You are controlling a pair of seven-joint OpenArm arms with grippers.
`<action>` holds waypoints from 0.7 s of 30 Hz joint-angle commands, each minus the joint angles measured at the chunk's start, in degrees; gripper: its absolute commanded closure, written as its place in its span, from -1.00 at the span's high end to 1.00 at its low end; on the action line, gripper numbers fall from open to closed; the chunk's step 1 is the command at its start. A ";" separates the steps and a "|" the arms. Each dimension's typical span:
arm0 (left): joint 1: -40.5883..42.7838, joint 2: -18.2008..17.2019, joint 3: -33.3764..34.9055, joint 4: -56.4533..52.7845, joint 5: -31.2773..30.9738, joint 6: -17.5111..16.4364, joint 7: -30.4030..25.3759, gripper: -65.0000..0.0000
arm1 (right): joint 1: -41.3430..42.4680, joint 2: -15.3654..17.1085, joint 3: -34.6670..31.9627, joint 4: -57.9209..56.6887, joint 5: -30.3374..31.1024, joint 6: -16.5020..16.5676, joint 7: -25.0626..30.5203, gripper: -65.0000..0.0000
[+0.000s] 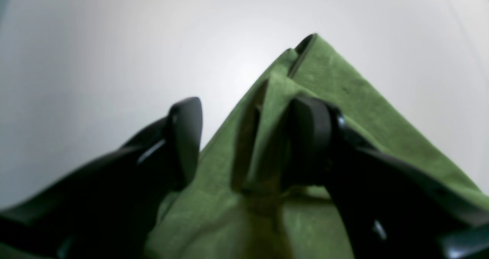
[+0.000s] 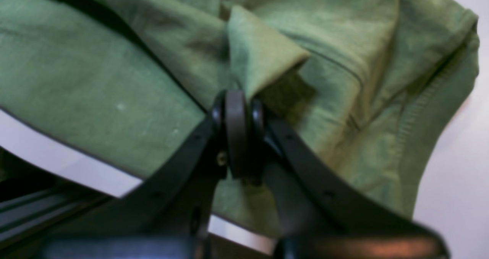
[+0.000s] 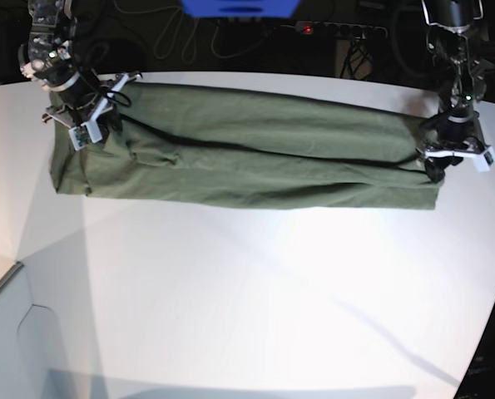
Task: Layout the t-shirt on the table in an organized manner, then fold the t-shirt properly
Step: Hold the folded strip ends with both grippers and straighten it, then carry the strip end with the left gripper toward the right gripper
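Olive t-shirt (image 3: pixel 247 154) stretched as a long band across upper counter (image 3: pixel 247 291). Left pincer (image 1: pixel 248 136) spread astride blurred fold at right end. Right pincer (image 2: pixel 238 110) pressed together, pinching cloth; collar hidden.

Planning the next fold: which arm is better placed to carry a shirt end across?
Right, probably: the right claw is shut on the t-shirt, while the left claw stands open astride its corner.
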State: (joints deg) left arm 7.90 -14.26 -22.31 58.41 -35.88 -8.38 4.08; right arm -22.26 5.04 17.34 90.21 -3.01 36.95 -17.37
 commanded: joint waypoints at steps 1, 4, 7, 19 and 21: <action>0.49 -0.29 1.87 -0.61 -0.12 0.43 2.47 0.08 | 0.15 0.46 0.19 0.73 0.76 0.72 1.06 -1.00; 0.76 -0.46 5.29 -0.79 -0.12 0.43 2.47 0.02 | 1.03 0.46 0.19 0.73 0.68 0.72 0.71 -1.00; 0.76 -0.46 5.47 -0.79 -0.12 0.34 2.47 -0.32 | 1.21 0.54 0.19 0.73 0.68 0.72 0.71 -1.00; 4.27 -0.29 5.29 12.40 -0.56 0.34 2.12 -0.99 | 3.05 0.54 0.19 -0.94 0.68 0.72 0.62 -1.00; 5.94 -0.11 5.29 18.82 -0.21 0.43 2.12 -0.99 | 3.58 0.63 0.19 -2.17 0.68 0.72 0.62 -1.00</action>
State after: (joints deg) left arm 14.63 -13.47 -16.73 75.66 -35.81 -7.09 8.19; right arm -18.70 5.08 17.30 87.35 -2.87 37.04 -17.89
